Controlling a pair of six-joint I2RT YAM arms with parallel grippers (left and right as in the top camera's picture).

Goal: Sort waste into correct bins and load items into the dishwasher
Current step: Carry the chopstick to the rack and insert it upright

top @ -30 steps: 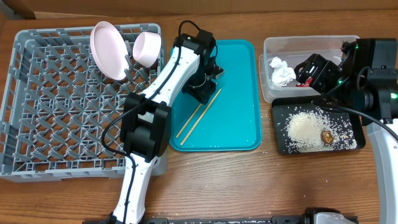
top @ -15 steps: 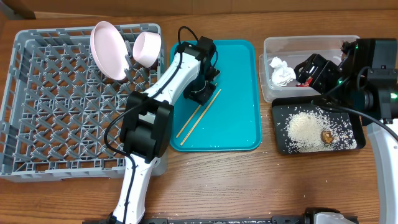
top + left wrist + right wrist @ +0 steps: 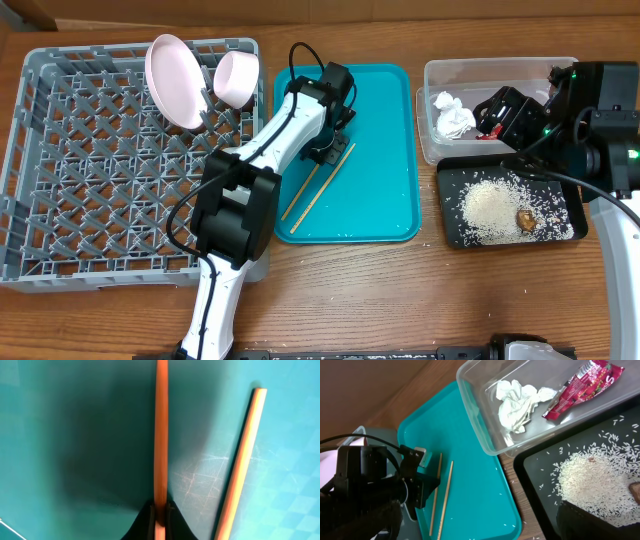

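Note:
My left gripper (image 3: 324, 157) is down on the teal serving tray (image 3: 385, 120), shut on one wooden chopstick (image 3: 300, 197). In the left wrist view the jaws (image 3: 160, 506) pinch that chopstick (image 3: 161, 435). The second chopstick (image 3: 240, 465) lies loose just to its right (image 3: 325, 186). A pale pink plate (image 3: 172, 80) and a small bowl (image 3: 238, 78) stand in the grey dish rack (image 3: 90, 180). My right gripper (image 3: 498, 108) hovers over the bins; it (image 3: 600, 520) is open.
The clear tub (image 3: 440, 75) holds a crumpled white tissue (image 3: 520, 402) and the red wrapper (image 3: 582, 385). The black tray (image 3: 450, 232) holds rice grains (image 3: 490, 210) and a brown scrap (image 3: 525, 217). A few rice grains lie on the teal tray's near end.
My left wrist has shifted slightly to the right and settled over the upper end of the chopsticks. The chopsticks and the right arm have not visibly moved.

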